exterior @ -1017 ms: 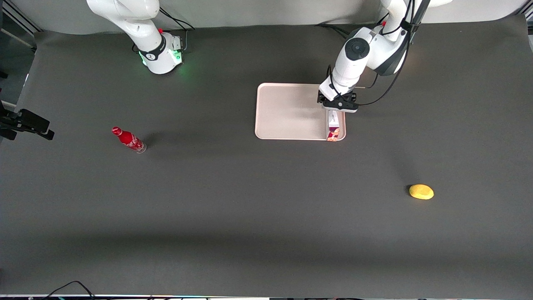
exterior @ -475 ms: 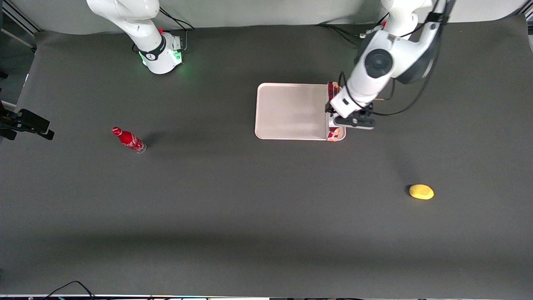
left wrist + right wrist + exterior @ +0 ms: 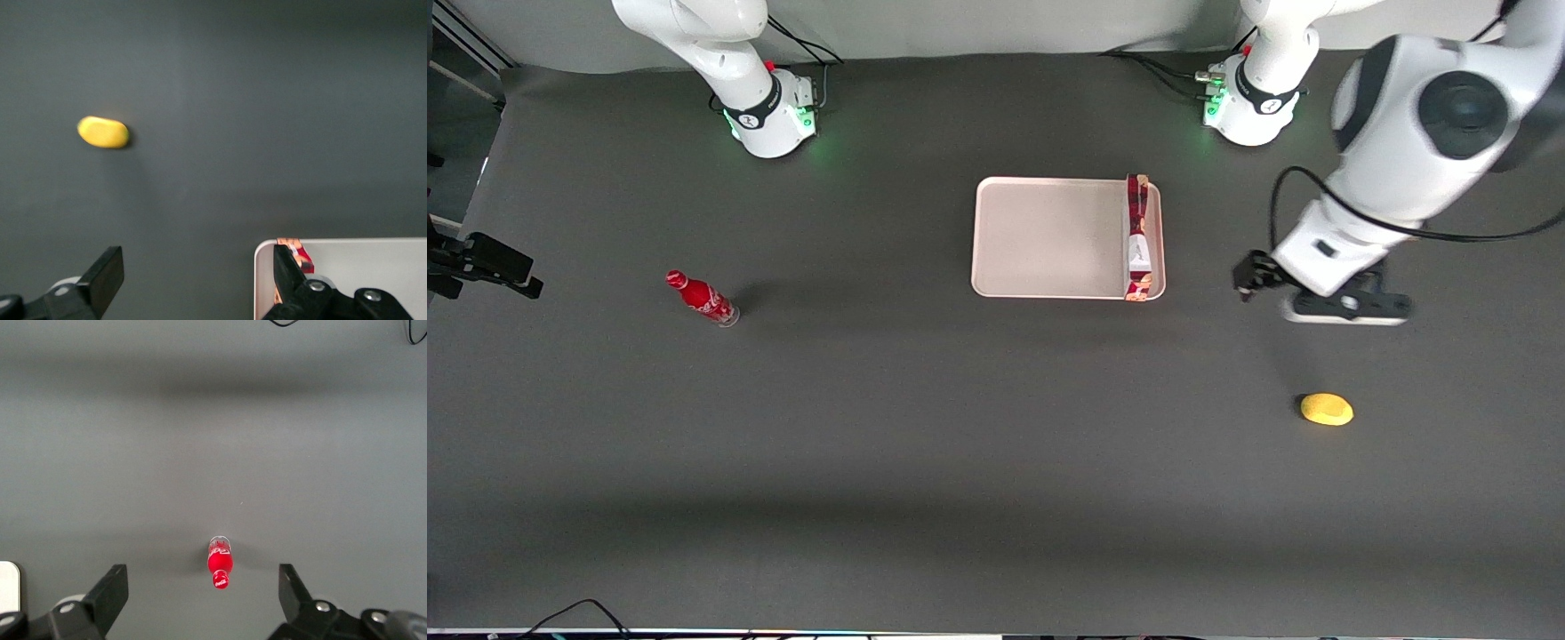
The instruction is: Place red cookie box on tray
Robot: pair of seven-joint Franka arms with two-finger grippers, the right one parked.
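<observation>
The red cookie box [image 3: 1138,238] lies flat in the pale pink tray [image 3: 1049,236], along the short rim at the working arm's end of the tray. In the left wrist view one orange-tan end of the cookie box [image 3: 298,248] peeks past a finger, inside the tray's corner [image 3: 263,267]. My gripper [image 3: 1303,289] hangs high above the bare mat, well off the tray toward the working arm's end. It is open, with only dark mat between its fingers [image 3: 195,257]. Nothing is held.
A yellow oval object [image 3: 1327,409] lies on the mat, nearer the front camera than the gripper, and it shows in the left wrist view too [image 3: 103,132]. A small red bottle [image 3: 702,299] lies toward the parked arm's end.
The gripper let go of the cookie box, rose, and swung away from the tray toward the working arm's end. The box stays on the tray, now fully uncovered.
</observation>
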